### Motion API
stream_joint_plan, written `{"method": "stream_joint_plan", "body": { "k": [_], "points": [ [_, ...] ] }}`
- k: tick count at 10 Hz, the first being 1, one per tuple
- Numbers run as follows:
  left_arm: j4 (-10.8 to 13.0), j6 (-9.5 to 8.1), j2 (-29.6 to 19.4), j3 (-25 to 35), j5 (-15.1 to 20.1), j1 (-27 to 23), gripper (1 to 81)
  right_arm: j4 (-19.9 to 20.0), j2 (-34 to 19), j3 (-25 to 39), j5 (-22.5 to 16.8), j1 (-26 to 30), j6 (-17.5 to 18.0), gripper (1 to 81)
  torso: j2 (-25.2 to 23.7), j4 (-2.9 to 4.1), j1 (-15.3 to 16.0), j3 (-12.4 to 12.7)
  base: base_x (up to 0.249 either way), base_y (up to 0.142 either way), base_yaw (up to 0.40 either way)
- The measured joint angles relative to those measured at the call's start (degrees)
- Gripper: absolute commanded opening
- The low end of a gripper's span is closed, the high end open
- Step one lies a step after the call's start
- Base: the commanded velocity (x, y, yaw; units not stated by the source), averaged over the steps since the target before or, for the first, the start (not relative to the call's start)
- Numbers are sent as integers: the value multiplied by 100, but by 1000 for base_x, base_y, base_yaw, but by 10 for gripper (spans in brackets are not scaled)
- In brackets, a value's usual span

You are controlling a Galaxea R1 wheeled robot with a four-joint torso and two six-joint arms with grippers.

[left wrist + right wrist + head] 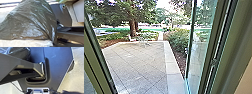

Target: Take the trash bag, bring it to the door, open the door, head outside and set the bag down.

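Item, trash bag (pixel 32 21): dark, crinkled plastic, seen large in the left wrist view, close beside the robot's base plate (pixel 62 15); a dark crumpled part is also shown by the right wrist view. Clock position not to be fixed from the wrist views.

Item, left gripper: how far it is opened cannot be told; the bag is presumably carried by it, though no grip can be confirmed.

Item, right gripper: opening and any hold likewise cannot be told.

Item, glass door (pixel 199 47): at one o'clock, stood open, with the door frame (pixel 234 45) beside it at two o'clock.

Item, patio (pixel 139 65): paved, reached from the threshold, at eleven to twelve o'clock; table and chairs (pixel 144 40) at its far edge; bushes (pixel 177 38) at one o'clock; tree (pixel 132 28) at eleven.

Step in hand, as judged: the going outside, the door being opened and the bag yet to be set down on the patio.

Called for: a slow, straight passage towards twelve o'clock, with the bag kept clear of frame and glass (thin plastic is easily snagged), and the base kept level over the threshold
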Motion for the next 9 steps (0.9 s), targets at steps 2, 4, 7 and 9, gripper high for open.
{"method": "stream_joint_plan", "body": {
  "k": [2, 4, 7, 9],
  "points": [
    [-2, 0, 2, -2, 7, 96, 10, 0, -5, 0, -6, -77, 13, 811, -9, 0, -17, 4, 95, 0, 0],
    [0, 0, 2, 0, 10, 2, 10, -4, 1, 0, -26, -11, -4, 811, -4, 0, -9, 2, 103, 0, 0],
    [-2, 0, 2, 0, 0, 35, 10, -6, -5, 0, -5, -17, -2, 811, -4, 0, -13, 2, 102, 0, 0],
    [-2, 0, 2, 0, 0, 44, 10, -9, -2, 0, 0, -17, -2, 811, -4, 0, -13, 2, 102, 0, 0]
  ]
}}
